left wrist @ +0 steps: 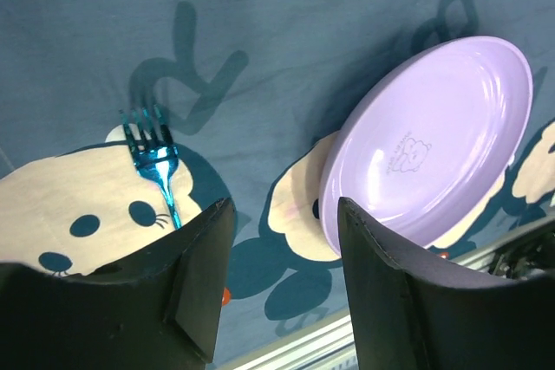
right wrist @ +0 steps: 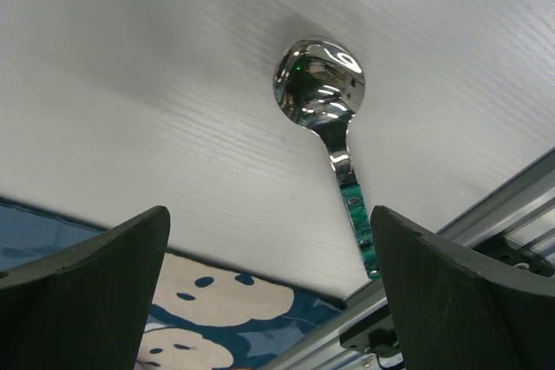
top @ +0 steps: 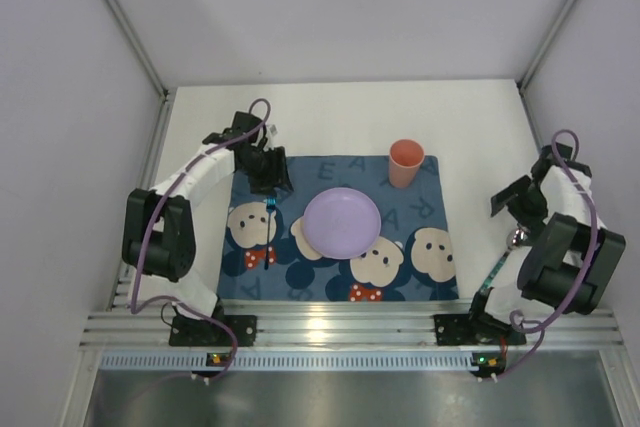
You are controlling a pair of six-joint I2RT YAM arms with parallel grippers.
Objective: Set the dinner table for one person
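**Fig. Right arm poised over the spoon; the rest of the setting is laid**

Top view: the dinner table (top: 340,117) is the white surface beneath both arms. A bear-print mat (top: 310,172) lies on its near-central part. The mat carries a lilac plate (top: 342,222), a blue fork (top: 269,232) just left of the plate, and a salmon cup (top: 405,162) at its far right corner. The spoon (top: 505,259) lies off the mat on bare tabletop to the right, with its bowl pointing away from the arm bases.

Left wrist view: the left gripper (left wrist: 284,210) hangs above the mat with its jaws parted and nothing between them (the fork rests on the cloth, apart from both fingers).

Right wrist view: the right gripper (right wrist: 269,223) is spread wide and empty, and the spoon lies on the tabletop beyond it, ungripped.

I judge the step in hand to be collecting the spoon. To do it well I would:
- bring the handle, not the polished bowl, between the fingers;
- turn the wrist so the jaws close across the handle's narrow width;
- descend until the tips almost meet the tabletop, then close.

A thin, flat handle is likely to slip from a high or skewed grasp. I would then lay it on the mat, right of the plate and parallel to the fork.
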